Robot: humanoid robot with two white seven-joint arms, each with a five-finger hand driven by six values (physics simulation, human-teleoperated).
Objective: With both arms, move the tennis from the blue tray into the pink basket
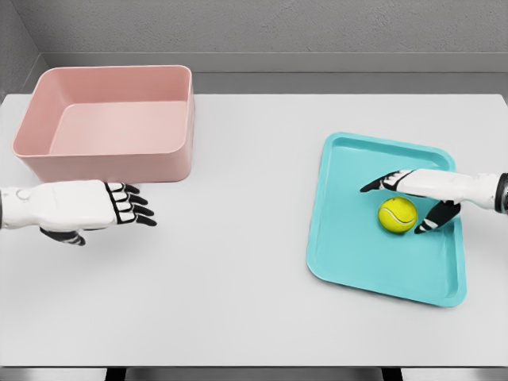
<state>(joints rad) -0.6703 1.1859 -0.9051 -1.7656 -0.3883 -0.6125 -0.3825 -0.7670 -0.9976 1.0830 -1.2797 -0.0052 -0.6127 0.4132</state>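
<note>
Bright, even, diffuse light fills the sharp render; the tabletop [238, 262] shows only faint soft shadows, with no glare, blur or edge distortion.

Left hand [95, 208] reaches in from the left edge, palm flat, fingers extended together, thumb tucked below; right hand [417, 200] comes from the right, fingers and thumb spread wide apart, holding nothing

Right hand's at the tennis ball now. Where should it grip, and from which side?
Grip the tennis ball across its middle, coming from its right, where the right hand already has open fingers above and thumb below it. It is round and lies free on the flat blue tray, so any diameter works.
</note>
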